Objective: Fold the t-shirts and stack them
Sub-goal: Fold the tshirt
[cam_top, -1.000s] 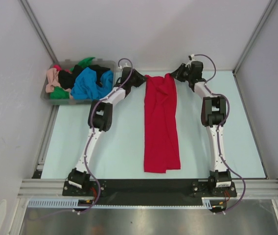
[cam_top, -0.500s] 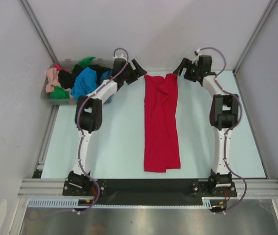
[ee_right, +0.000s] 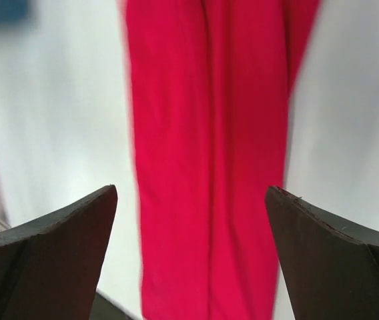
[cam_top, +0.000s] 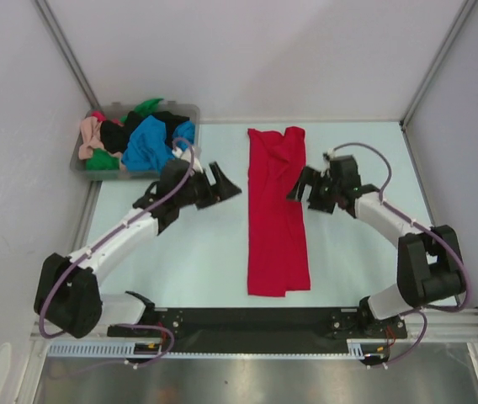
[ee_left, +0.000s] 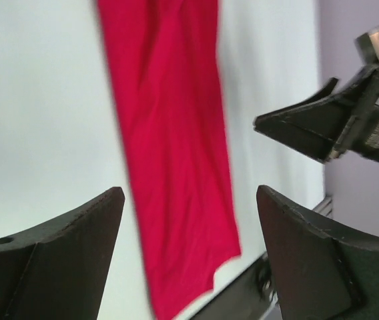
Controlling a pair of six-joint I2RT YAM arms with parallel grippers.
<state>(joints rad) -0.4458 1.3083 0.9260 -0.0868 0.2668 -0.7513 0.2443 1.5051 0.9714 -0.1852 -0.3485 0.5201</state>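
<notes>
The red t-shirt [cam_top: 277, 219] lies flat on the table as a long narrow strip, folded lengthwise, running from the far edge towards the near rail. My left gripper [cam_top: 227, 186] hovers open just left of the strip's middle, nothing between its fingers. My right gripper [cam_top: 296, 190] hovers open just right of it, also empty. In the left wrist view the red t-shirt [ee_left: 169, 147] runs past the spread gripper [ee_left: 188, 193]. In the right wrist view the red t-shirt [ee_right: 209, 133] lies below the wide gripper [ee_right: 191, 189]. More t-shirts, blue [cam_top: 151, 143], black [cam_top: 118, 135], green [cam_top: 100, 162] and peach-pink [cam_top: 89, 130], are heaped at the far left.
A clear grey plastic bin [cam_top: 190, 110] at the far left corner holds the heaped shirts. A black rail [cam_top: 256, 320] runs along the near edge between the arm bases. Metal frame posts and grey walls close in the left, right and back sides.
Both grippers opened and let go of the red t-shirt's far corners. Both arms then drew back towards the near side and now flank the strip's middle. The shirt stayed put.
</notes>
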